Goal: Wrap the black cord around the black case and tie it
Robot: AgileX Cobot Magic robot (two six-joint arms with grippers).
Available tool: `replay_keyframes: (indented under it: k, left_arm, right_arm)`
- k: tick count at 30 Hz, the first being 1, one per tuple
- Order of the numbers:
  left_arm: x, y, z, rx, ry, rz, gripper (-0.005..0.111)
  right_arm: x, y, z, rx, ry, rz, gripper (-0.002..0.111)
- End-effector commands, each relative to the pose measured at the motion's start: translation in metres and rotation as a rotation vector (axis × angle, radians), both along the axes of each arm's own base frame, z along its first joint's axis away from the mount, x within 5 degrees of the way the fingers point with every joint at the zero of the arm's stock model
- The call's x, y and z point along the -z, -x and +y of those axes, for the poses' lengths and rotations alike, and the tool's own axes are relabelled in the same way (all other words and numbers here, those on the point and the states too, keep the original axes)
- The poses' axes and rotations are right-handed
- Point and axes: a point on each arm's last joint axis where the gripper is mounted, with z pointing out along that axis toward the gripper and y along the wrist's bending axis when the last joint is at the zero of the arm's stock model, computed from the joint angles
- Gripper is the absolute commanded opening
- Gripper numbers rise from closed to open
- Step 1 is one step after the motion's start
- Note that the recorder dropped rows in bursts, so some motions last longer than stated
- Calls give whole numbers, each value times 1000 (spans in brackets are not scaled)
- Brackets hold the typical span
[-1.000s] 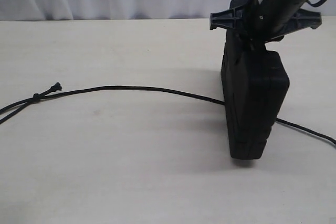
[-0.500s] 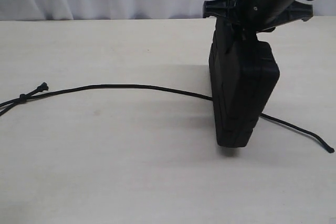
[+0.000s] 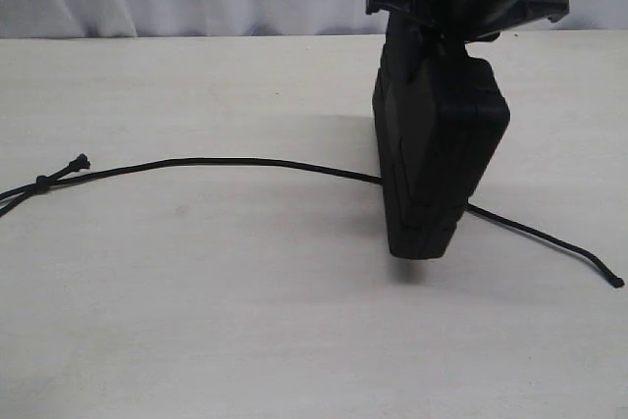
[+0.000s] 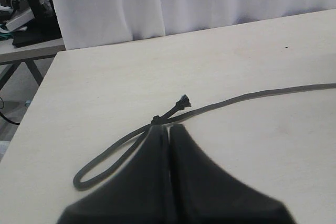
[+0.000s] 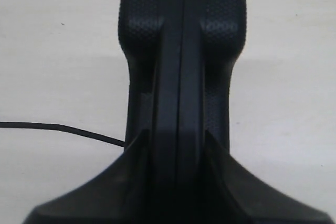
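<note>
Reaching in from the upper right of the exterior view, the right gripper (image 3: pixel 444 31) comes down steeply onto the top of the black case (image 3: pixel 437 159). Its jaws are clenched on a narrow part at the middle of the case, which the right wrist view confirms: the case (image 5: pixel 178 51) sticks out on both sides of the fingers. The left arm lies outside the exterior view. Its own camera shows the left gripper (image 4: pixel 169 129) held well above the table (image 4: pixel 105 77), fingers pressed together with only a thin seam between them. The tips are shut on nothing, with the black cord (image 4: pixel 252 96) and its knot (image 4: pixel 156 119) in view just beyond them.

Count: one case, one cord, one knot, and two cord ends, a frayed one (image 3: pixel 78 159) just past the knot (image 3: pixel 41 181) and a plain one (image 3: pixel 618 282) at far right.

The case stands on end right of the table's (image 3: pixel 196 340) middle, long axis near vertical, narrow edge toward the exterior camera. Whether its bottom touches the table I cannot tell. The cord (image 3: pixel 245 161) lies along the table with its long axis running left to right. It passes the case near its base and emerges on the right side, slanting toward the camera. At the left it doubles into a loop (image 4: pixel 86 177).
</note>
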Motion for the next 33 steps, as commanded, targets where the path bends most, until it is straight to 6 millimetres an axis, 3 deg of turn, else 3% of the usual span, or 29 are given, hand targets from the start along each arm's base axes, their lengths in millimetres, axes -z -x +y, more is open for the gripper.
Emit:
replay_keyframes:
  k: [1, 11, 21, 33]
  left_arm:
    - [-1, 0, 0, 2, 4, -16, 0]
    - [-1, 0, 0, 2, 4, -16, 0]
    - [-1, 0, 0, 2, 4, -16, 0]
    - [-1, 0, 0, 2, 4, -16, 0]
  right_arm:
    - [-28, 4, 14, -78, -67, -122, 4]
    - [5, -5, 32, -89, -62, -25, 4]
    - [-1, -11, 38, -87, -92, -136, 4]
    - [8, -9, 31, -33, -31, -78, 4]
